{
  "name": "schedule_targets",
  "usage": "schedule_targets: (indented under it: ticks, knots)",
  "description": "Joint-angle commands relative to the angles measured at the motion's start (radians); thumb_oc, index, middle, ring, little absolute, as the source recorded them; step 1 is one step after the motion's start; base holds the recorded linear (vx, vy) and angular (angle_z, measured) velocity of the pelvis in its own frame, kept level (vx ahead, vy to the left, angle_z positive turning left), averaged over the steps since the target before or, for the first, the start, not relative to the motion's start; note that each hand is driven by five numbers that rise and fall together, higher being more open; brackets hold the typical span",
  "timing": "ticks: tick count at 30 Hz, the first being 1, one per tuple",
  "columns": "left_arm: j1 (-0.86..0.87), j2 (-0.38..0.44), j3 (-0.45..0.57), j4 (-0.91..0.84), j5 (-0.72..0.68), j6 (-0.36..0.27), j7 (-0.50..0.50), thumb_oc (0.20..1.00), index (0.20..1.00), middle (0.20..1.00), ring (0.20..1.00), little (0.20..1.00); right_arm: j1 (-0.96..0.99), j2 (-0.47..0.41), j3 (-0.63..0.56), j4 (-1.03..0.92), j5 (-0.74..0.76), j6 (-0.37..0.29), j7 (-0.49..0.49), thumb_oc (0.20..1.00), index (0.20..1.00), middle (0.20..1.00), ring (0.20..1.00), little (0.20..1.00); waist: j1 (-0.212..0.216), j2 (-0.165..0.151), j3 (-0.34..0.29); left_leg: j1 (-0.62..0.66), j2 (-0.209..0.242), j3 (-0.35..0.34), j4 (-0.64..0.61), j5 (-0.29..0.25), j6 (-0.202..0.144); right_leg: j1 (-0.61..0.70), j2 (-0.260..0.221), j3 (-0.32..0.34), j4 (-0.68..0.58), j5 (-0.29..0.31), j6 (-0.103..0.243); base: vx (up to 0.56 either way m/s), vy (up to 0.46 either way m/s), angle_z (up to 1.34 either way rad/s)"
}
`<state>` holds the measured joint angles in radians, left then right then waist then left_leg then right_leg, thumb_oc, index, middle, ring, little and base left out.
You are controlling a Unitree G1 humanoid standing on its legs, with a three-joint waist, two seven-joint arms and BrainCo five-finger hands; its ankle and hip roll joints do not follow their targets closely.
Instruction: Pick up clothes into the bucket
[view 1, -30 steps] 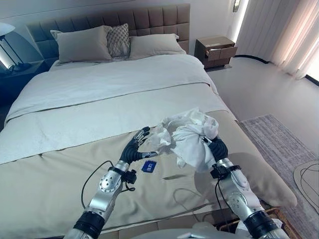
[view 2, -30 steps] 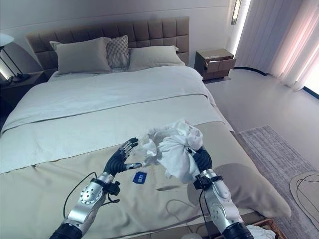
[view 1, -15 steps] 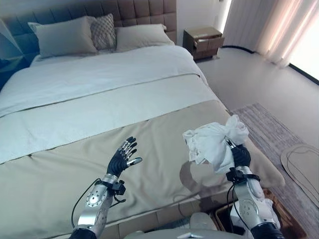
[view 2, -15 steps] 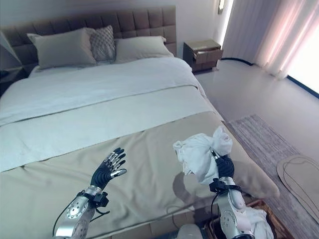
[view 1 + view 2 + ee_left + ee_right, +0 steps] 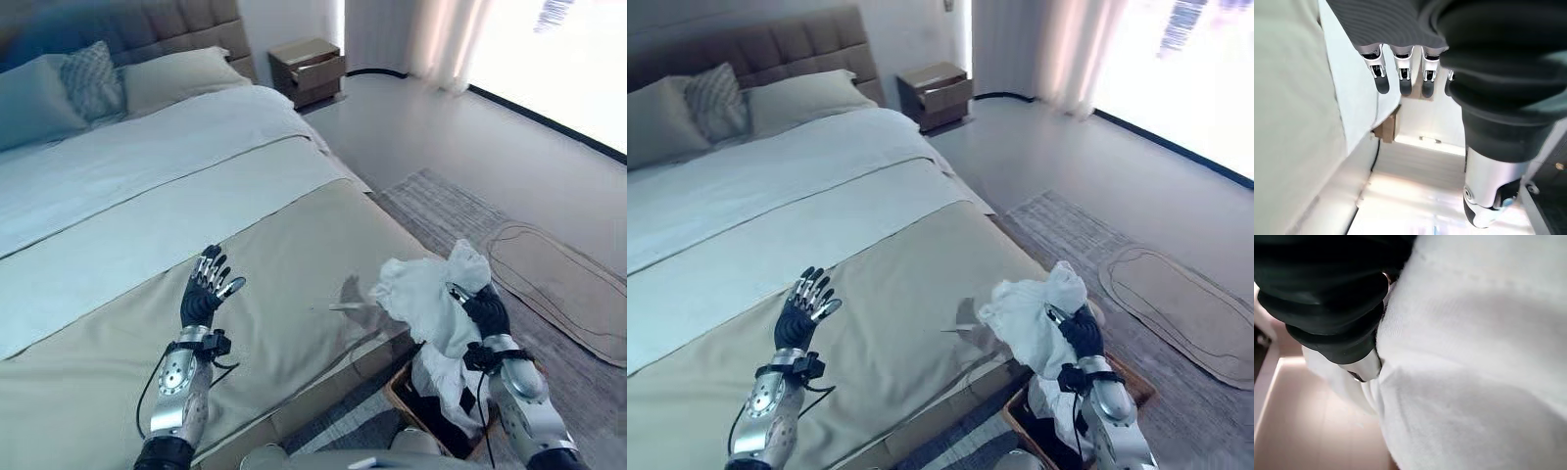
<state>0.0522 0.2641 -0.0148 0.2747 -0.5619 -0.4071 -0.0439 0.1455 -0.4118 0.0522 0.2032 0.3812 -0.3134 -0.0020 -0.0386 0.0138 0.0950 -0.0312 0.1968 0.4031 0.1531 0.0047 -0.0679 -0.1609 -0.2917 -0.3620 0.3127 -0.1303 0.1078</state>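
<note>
The white clothes [image 5: 428, 308] hang bunched from the right hand [image 5: 484, 310], whose fingers are curled round the cloth, off the corner of the bed [image 5: 294, 255] and above the basket [image 5: 404, 394] on the floor, where more white cloth [image 5: 441, 377] already lies. In the left eye view the left hand [image 5: 204, 294] is raised over the beige cover with straight, spread fingers, holding nothing; the bed's corner lies between the two hands. Beyond the basket a grey rug [image 5: 441, 211] and a pale oval mat [image 5: 558, 284] cover the floor, and a nightstand [image 5: 308, 70] stands by the headboard beside the pillows [image 5: 167, 80]. The right eye view gives the same layout, with the bundle [image 5: 1031, 318] just above the basket's rim [image 5: 1136, 387]. In the left wrist view the hand's fingers [image 5: 1403, 78] extend straight beside the bed's edge. In the right wrist view white cloth [image 5: 1474, 357] presses against the dark cover, and the thumb [image 5: 1364, 369] lies against it.
</note>
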Motion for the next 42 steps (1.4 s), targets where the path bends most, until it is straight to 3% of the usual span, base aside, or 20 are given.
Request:
schedule_targets:
  ticks: [1,6,7,8,9,10,12,13,15,18,22,31,36,42]
  knots:
    - [-0.036,0.057,0.041,-0.085,0.000,-0.079,0.038,1.000,1.000,1.000,1.000,1.000,-0.063,0.027,-0.006,-0.080,-0.067,-0.052,-0.021,0.200,0.200,0.200,0.200,0.200,0.001,-0.077,-0.004,-0.097,-0.024,-0.012,0.063,-0.024,0.000,0.245,-0.088,-0.055,-0.309,0.225,0.103,0.01,-0.208,-0.24]
    - [-0.035,0.057,0.041,-0.089,0.009,-0.079,0.051,1.000,1.000,1.000,1.000,1.000,-0.072,0.027,0.000,-0.069,-0.057,-0.057,-0.033,0.200,0.200,0.200,0.200,0.200,-0.011,-0.062,0.017,-0.102,0.037,-0.042,0.099,-0.005,-0.032,0.251,-0.014,-0.018,-0.308,0.154,0.064,0.01,-0.196,-0.02]
    - [-0.033,0.057,0.045,-0.091,0.009,-0.083,0.064,1.000,1.000,1.000,1.000,1.000,-0.093,0.019,0.014,-0.050,-0.060,-0.062,-0.048,0.200,0.200,0.200,0.200,0.200,0.003,-0.058,0.043,-0.111,0.035,-0.140,0.164,-0.011,-0.042,0.253,0.013,0.017,-0.305,0.137,0.048,-0.01,-0.146,-0.10]
    - [-0.034,0.057,0.045,-0.091,0.009,-0.083,0.064,1.000,1.000,1.000,1.000,1.000,-0.095,0.019,0.014,-0.050,-0.060,-0.062,-0.048,0.200,0.200,0.200,0.200,0.200,0.002,-0.058,0.042,-0.113,0.034,-0.141,0.161,-0.007,-0.042,0.250,0.012,0.015,-0.306,0.139,0.047,-0.02,-0.067,-0.42]
    - [-0.024,0.055,0.049,-0.103,0.022,-0.090,0.076,1.000,1.000,1.000,1.000,1.000,-0.115,0.004,0.025,-0.030,-0.081,-0.064,-0.058,0.200,0.200,0.200,0.200,0.200,0.032,-0.053,0.059,-0.125,-0.020,-0.288,0.157,0.001,-0.057,0.241,0.018,0.046,-0.303,0.139,0.049,-0.03,0.035,-0.55]
    - [-0.011,0.042,0.062,-0.121,0.019,-0.092,0.091,1.000,1.000,1.000,1.000,1.000,-0.141,-0.002,0.032,-0.004,-0.096,-0.062,-0.078,0.200,0.200,0.200,0.200,0.200,0.061,-0.049,0.064,-0.135,-0.081,-0.478,0.037,-0.010,-0.065,0.204,0.017,0.088,-0.302,0.151,0.062,-0.02,0.033,-0.52]
    - [-0.017,0.035,0.061,-0.104,0.016,-0.104,0.098,1.000,1.000,1.000,1.000,1.000,-0.157,-0.001,0.034,0.026,-0.116,-0.063,-0.093,0.200,0.200,0.200,0.200,0.200,0.060,-0.046,0.067,-0.135,-0.106,-0.510,0.005,-0.009,-0.056,0.185,0.018,0.103,-0.291,0.158,0.065,0.00,0.041,-0.52]
    - [-0.017,0.047,0.056,-0.122,0.022,-0.105,0.091,1.000,1.000,1.000,1.000,1.000,-0.170,0.002,0.016,0.051,-0.140,-0.053,-0.119,0.200,0.200,0.200,0.200,0.200,0.042,-0.042,0.067,-0.135,-0.100,-0.453,0.009,-0.022,-0.040,0.171,0.005,0.108,-0.285,0.165,0.074,0.01,0.064,-0.58]
    - [-0.015,0.054,0.058,-0.147,0.032,-0.112,0.088,1.000,1.000,1.000,1.000,1.000,-0.185,0.000,0.005,0.054,-0.151,-0.056,-0.128,0.200,0.200,0.200,0.200,0.200,0.042,-0.038,0.073,-0.147,-0.107,-0.438,0.012,-0.023,-0.033,0.149,-0.012,0.120,-0.275,0.170,0.079,-0.10,0.149,-0.31]
    - [-0.029,0.069,0.048,-0.188,0.019,-0.136,0.094,1.000,1.000,1.000,1.000,1.000,-0.299,0.007,-0.020,0.159,-0.165,-0.054,-0.225,0.200,0.200,0.200,0.200,0.200,0.041,-0.033,0.136,-0.211,-0.135,-0.380,0.050,-0.040,-0.007,0.030,-0.066,0.153,-0.230,0.205,0.091,-0.21,0.194,-0.49]
    - [-0.045,0.075,0.043,-0.229,0.001,-0.159,0.112,1.000,1.000,1.000,1.000,1.000,-0.387,0.002,-0.032,0.220,-0.158,-0.056,-0.291,0.200,0.200,0.200,0.200,0.200,0.044,-0.023,0.190,-0.266,-0.135,-0.349,0.074,-0.035,-0.005,-0.053,-0.085,0.167,-0.211,0.228,0.091,-0.12,0.066,-0.40]
    - [-0.071,0.084,-0.008,-0.237,0.014,-0.169,0.166,1.000,1.000,1.000,1.000,1.000,-0.564,-0.041,-0.075,0.306,-0.090,-0.082,-0.415,0.200,0.200,0.200,0.200,0.200,0.037,0.001,0.284,-0.419,-0.132,-0.352,0.185,-0.048,-0.002,-0.226,-0.092,0.209,-0.092,0.211,0.074,-0.10,0.004,-0.08]
    - [-0.060,0.092,-0.050,-0.243,0.010,-0.155,0.165,1.000,1.000,1.000,1.000,1.000,-0.697,-0.128,-0.062,0.351,-0.121,-0.069,-0.464,0.200,0.200,0.200,0.200,0.200,0.036,0.014,0.338,-0.530,-0.119,-0.353,0.256,-0.063,-0.005,-0.346,-0.080,0.240,-0.020,0.190,0.066,-0.09,-0.030,-0.02]
    - [-0.041,0.111,-0.085,-0.263,0.000,-0.154,0.161,1.000,1.000,1.000,1.000,1.000,-0.836,-0.181,-0.042,0.429,-0.107,-0.073,-0.516,0.200,0.200,0.200,0.200,0.200,0.041,0.032,0.359,-0.623,-0.117,-0.357,0.294,-0.063,-0.007,-0.448,-0.069,0.265,0.032,0.180,0.061,-0.06,-0.016,-0.03]
